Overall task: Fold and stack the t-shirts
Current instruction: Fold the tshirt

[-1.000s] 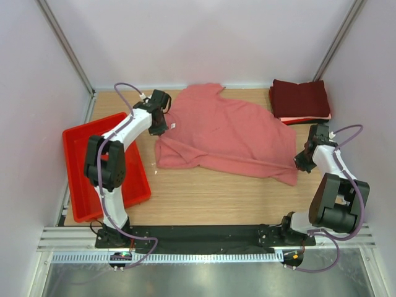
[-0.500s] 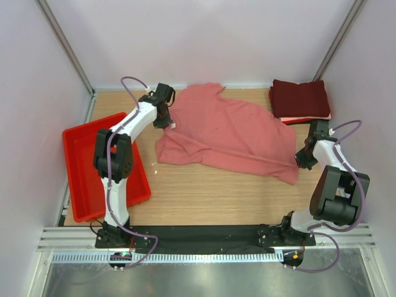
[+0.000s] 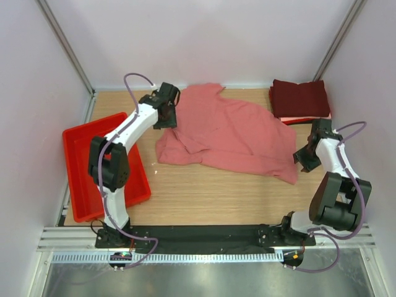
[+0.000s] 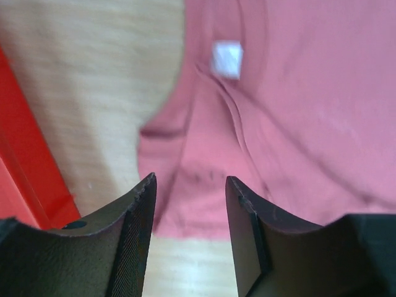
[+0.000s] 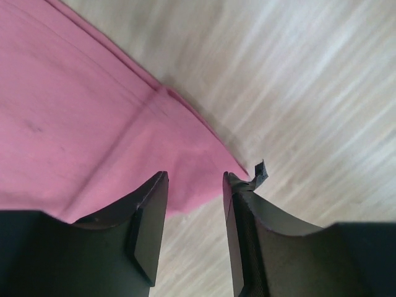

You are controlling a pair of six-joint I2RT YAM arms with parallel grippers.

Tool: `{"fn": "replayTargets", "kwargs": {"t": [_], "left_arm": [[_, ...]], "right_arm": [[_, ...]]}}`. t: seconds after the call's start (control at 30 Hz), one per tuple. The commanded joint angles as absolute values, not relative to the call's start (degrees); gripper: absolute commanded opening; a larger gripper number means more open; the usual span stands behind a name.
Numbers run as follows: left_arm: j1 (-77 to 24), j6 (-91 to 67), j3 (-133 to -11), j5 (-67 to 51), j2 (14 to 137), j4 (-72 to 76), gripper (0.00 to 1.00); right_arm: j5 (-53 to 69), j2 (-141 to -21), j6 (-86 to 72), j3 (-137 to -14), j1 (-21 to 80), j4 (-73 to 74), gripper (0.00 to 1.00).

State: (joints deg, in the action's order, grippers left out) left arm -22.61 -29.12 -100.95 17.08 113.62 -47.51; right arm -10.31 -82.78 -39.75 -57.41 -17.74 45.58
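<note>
A salmon-pink t-shirt [image 3: 226,133] lies spread and rumpled across the middle of the wooden table. My left gripper [image 3: 167,116] hovers over its left edge, near the white label [image 4: 226,59], jaws open with nothing between them [image 4: 189,185]. My right gripper [image 3: 304,158] stands at the shirt's right corner, open and empty [image 5: 195,179]; the pink corner [image 5: 204,167] lies below its fingers. Folded dark maroon t-shirts [image 3: 300,99] sit stacked at the back right, a pale layer showing at the bottom.
A red plastic tray [image 3: 83,154] lies on the left side of the table, its rim [image 4: 31,161] close to my left gripper. White walls and metal posts enclose the table on three sides.
Both grippers were shut on the pink shirt's edges and have now opened, letting the cloth go. The left gripper moved slightly toward the back; the shirt's left edge has settled.
</note>
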Motion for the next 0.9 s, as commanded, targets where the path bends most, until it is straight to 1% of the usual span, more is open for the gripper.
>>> {"fn": "replayTargets", "kwargs": {"t": [0.0, 0.03, 0.17, 0.33, 0.43, 0.57, 0.73, 0.83, 0.87], "left_arm": [[-27.41, -27.33, -94.59, 13.02, 104.6, -48.43, 0.5], [-28.2, -27.42, -90.48, 11.79, 103.55, -47.64, 0.5], [-30.5, -29.0, -81.84, 7.13, 98.88, -44.74, 0.51], [-30.5, -30.76, -74.81, 4.31, 97.56, -41.4, 0.54], [-30.5, -31.9, -73.22, 4.04, 98.0, -39.65, 0.57], [-30.5, -33.31, -72.68, 7.81, 100.97, -38.15, 0.6], [-30.5, -34.36, -74.7, 9.14, 105.46, -38.14, 0.61], [-30.5, -34.37, -74.97, 10.8, 107.05, -38.76, 0.58], [-30.5, -34.28, -74.88, 12.29, 107.4, -39.02, 0.56]], "right_arm": [[-8.53, -77.7, -43.68, -53.36, -17.67, 50.98, 0.48], [-9.05, -76.91, -44.03, -52.48, -17.67, 50.89, 0.48], [-10.46, -73.57, -45.17, -47.65, -17.67, 47.47, 0.49], [-10.89, -75.32, -46.49, -45.79, -17.67, 44.21, 0.49], [-13.0, -76.29, -46.76, -45.53, -17.67, 42.46, 0.5], [-15.03, -77.52, -47.2, -44.04, -17.67, 39.29, 0.5], [-17.66, -80.59, -47.55, -43.5, -17.67, 36.12, 0.48], [-20.47, -82.08, -46.32, -44.55, -17.75, 36.04, 0.44], [-21.09, -82.35, -45.27, -44.82, -17.75, 36.12, 0.4]]}}
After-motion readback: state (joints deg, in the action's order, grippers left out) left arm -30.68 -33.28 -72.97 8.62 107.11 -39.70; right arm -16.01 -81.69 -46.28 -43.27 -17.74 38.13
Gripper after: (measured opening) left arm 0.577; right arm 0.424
